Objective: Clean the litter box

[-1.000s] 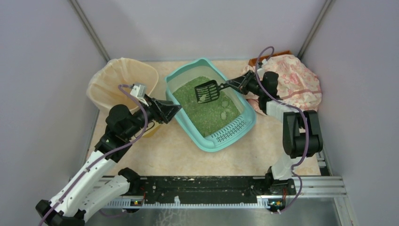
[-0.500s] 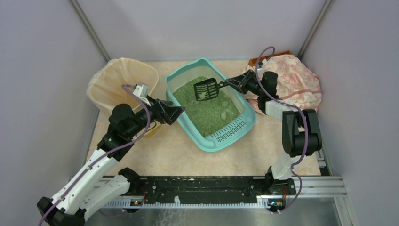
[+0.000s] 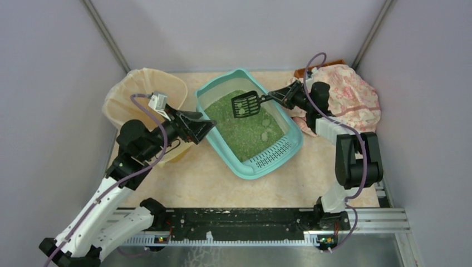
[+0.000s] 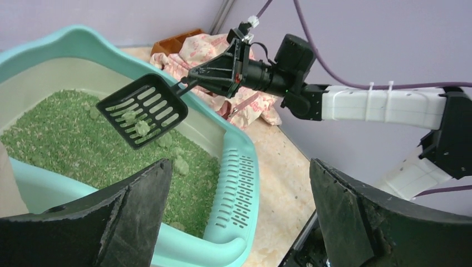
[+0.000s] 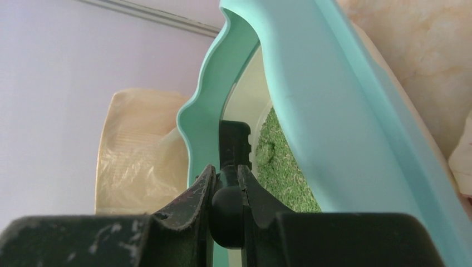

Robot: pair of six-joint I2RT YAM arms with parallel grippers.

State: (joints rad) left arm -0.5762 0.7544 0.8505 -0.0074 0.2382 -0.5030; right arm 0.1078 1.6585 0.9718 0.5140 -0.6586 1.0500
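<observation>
Hold the scoop (image 3: 245,104) level in the right pincer (image 3: 281,98), clamped on its handle, and lift clear of the litter box (image 3: 271,154) at upper centre of the overhead frame. Carry the clumps (image 4: 136,125) leftward to the bin (image 3: 139,92), steering past the left pincer (image 3: 205,120), spread wide and empty beside the rim.

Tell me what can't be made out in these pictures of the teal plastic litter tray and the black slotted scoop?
Right wrist view: the black slotted scoop shows only edge-on past its handle; its load is unseen.
Top view: the pink floral cloth covers most of the orange-brown object; unidentifiable.
Left wrist view: the picture's left edge cuts off the teal plastic litter box.
</observation>
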